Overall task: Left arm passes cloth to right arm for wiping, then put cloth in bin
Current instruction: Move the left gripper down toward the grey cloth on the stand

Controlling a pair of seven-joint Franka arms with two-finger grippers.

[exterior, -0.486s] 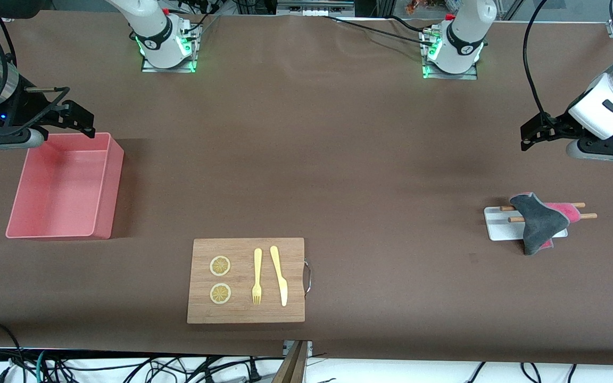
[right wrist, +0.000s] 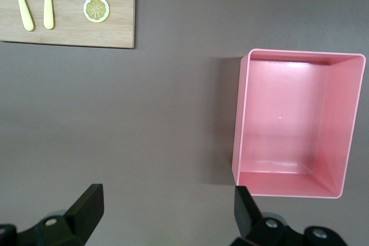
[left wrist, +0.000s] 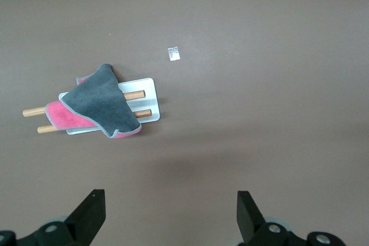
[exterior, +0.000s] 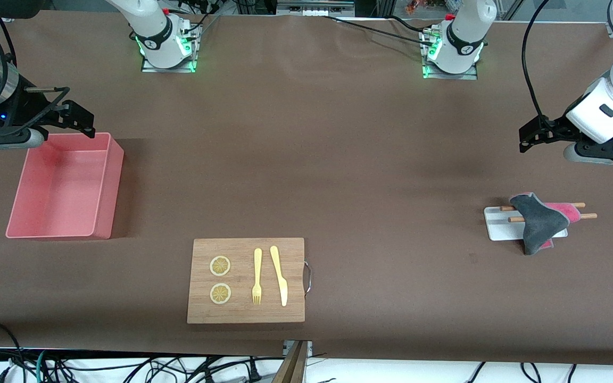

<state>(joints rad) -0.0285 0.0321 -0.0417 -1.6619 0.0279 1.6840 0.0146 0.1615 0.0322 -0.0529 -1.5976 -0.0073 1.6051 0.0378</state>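
Note:
The cloth (exterior: 539, 223), dark grey with a pink-red underside, lies draped over two wooden sticks on a small white tray (exterior: 498, 224) toward the left arm's end of the table. In the left wrist view the cloth (left wrist: 101, 103) is well away from the fingers. My left gripper (exterior: 530, 135) hangs open and empty over bare table, apart from the cloth; the left wrist view has it (left wrist: 170, 197) wide open. My right gripper (exterior: 80, 119) hovers open and empty over the pink bin's (exterior: 110, 181) edge. In the right wrist view, the right gripper (right wrist: 168, 193) is beside the empty bin (right wrist: 239, 119).
A wooden cutting board (exterior: 245, 314) with two lemon slices, a yellow fork and a yellow knife lies nearer the front camera, mid-table; it also shows in the right wrist view (right wrist: 69, 33). A small white scrap (left wrist: 173, 53) lies on the brown table beside the tray.
The left arm's wrist and gripper have shifted slightly. The right arm, the cloth and the bin have not moved.

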